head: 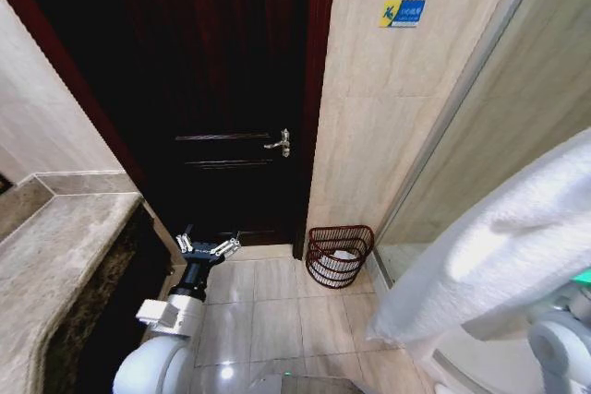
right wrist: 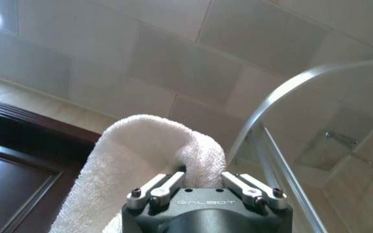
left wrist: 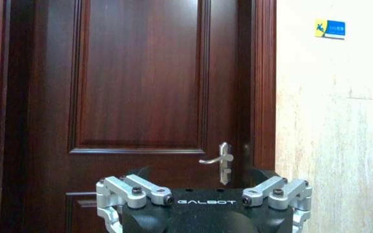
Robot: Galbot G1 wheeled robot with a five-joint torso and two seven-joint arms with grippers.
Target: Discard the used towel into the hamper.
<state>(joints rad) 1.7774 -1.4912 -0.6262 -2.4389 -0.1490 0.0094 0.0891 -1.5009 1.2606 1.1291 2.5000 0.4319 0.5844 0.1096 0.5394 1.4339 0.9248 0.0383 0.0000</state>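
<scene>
right claw [right wrist: 199, 178] is up high and clamped on the white towel [right wrist: 134, 160], fingers drawn in tight with the terry cloth bunched between them and arching over the top, the curved shower rail [right wrist: 283, 97] and the tiled ceiling behind it. from the head camera that towel [head: 499, 246] drapes big and pale across the right side, hanging down over the right arm toward the floor. the hamper [head: 339, 254] sits on the tiled floor [head: 277, 311] in the corner, tucked against the beige wall [head: 388, 117] just beside the dark wooden door [head: 222, 89], something pale lying inside it, and it's well apart from the towel. left claw [head: 208, 247] hangs low in front of the door, fingers spread wide and holding nothing; its own camera looks straight at the door panel and the silver handle [left wrist: 220, 160], with a small blue sign [left wrist: 330, 28] on the wall to the side. a marble surface [head: 46, 265] runs along the robot's left.
</scene>
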